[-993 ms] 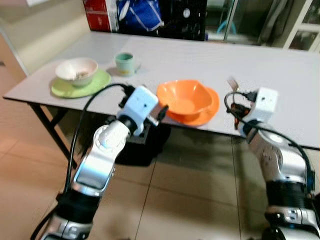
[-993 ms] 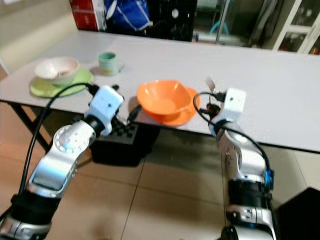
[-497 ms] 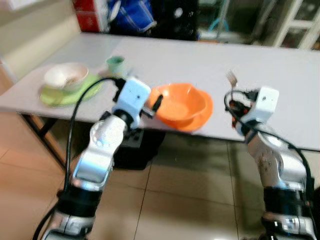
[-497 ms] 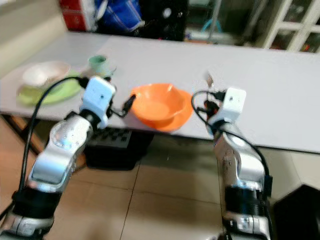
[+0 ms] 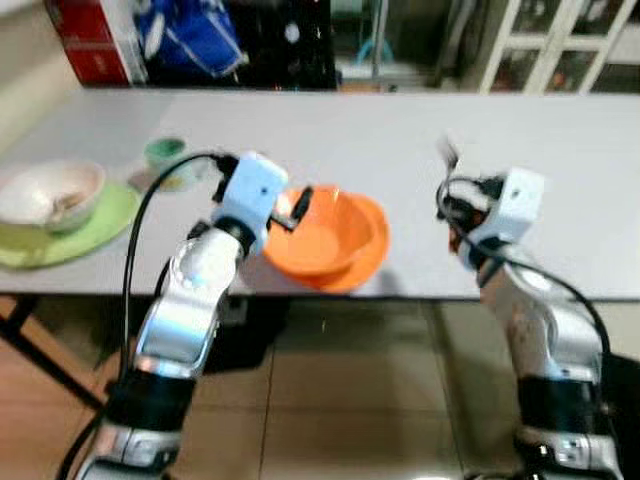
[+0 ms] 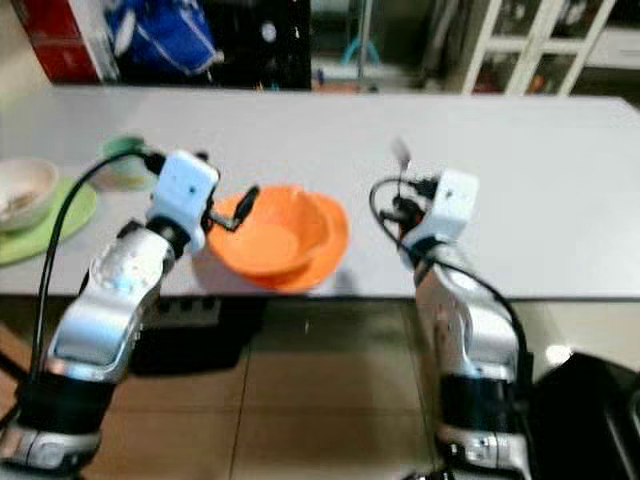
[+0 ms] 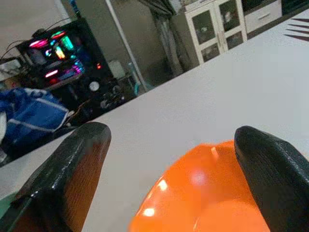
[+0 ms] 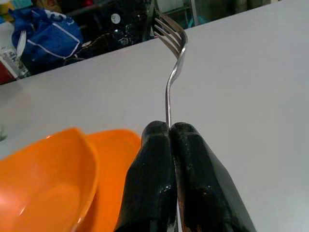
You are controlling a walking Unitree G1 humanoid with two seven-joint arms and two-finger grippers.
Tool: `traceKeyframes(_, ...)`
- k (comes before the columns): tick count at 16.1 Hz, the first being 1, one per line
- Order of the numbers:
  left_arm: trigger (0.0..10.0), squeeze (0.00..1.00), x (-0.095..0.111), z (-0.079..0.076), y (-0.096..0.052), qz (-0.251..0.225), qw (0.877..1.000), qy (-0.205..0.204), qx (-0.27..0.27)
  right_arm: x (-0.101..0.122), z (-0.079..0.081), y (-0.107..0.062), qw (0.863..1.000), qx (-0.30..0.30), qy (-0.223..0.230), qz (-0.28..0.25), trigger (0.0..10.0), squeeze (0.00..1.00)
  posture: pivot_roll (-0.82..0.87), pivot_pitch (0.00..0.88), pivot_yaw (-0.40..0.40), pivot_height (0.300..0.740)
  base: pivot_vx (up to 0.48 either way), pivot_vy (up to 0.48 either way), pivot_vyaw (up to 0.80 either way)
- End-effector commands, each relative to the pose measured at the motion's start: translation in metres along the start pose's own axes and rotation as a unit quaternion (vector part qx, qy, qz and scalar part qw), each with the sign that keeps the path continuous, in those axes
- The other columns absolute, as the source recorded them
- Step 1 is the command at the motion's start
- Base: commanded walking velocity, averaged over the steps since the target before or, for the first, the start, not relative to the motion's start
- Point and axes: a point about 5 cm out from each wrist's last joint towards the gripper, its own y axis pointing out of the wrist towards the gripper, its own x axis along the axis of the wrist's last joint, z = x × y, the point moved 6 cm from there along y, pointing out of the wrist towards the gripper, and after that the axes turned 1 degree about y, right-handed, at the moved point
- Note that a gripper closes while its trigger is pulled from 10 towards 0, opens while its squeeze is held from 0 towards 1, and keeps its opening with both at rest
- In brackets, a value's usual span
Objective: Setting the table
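Grey table (image 5: 400, 130) with orange bowl (image 5: 325, 240), green plate (image 5: 60, 235), cup (image 5: 163, 155)

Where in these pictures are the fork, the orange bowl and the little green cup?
fork (image 8: 170, 77): right wrist view, on the neck just below the tines.
orange bowl (image 5: 325, 235): left eye view, on its inner wall.
green cup (image 5: 164, 156): left eye view, on its side below the rim.

Orange bowl (image 5: 325, 238) beside black fingers (image 7: 72, 169) of left gripper (image 5: 296, 205). Silver fork (image 8: 170, 63) between black fingers (image 8: 154, 188) of right gripper (image 8: 169, 130). Pale grey table (image 5: 400, 130) under both. Farther left of left gripper: green cup (image 5: 164, 155), cream bowl (image 5: 45, 192) on lime-green plate (image 5: 90, 230). Beyond: blue bag (image 5: 190, 40), red box (image 5: 85, 40).
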Motion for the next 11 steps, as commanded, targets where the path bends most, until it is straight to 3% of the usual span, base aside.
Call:
traceKeyframes(1, 10.0, 0.00, 0.0099, -0.0091, 0.0029, -0.016, 1.000, 0.002, -0.014, 0.0046, -0.0122, -0.0028, 1.000, -0.015, -0.004, -0.004, 10.0, 0.00, -0.04, 0.000, 0.009, 0.740, 0.330, 0.000, 0.00)
traceKeyframes(11, 10.0, 0.00, 0.0063, -0.0134, 0.0012, -0.007, 0.999, 0.018, -0.025, 0.0010, -0.0099, 0.0021, 1.000, -0.015, -0.003, 0.004, 10.0, 0.00, -0.03, 0.000, 0.002, 0.740, 0.031, 0.000, 0.00)
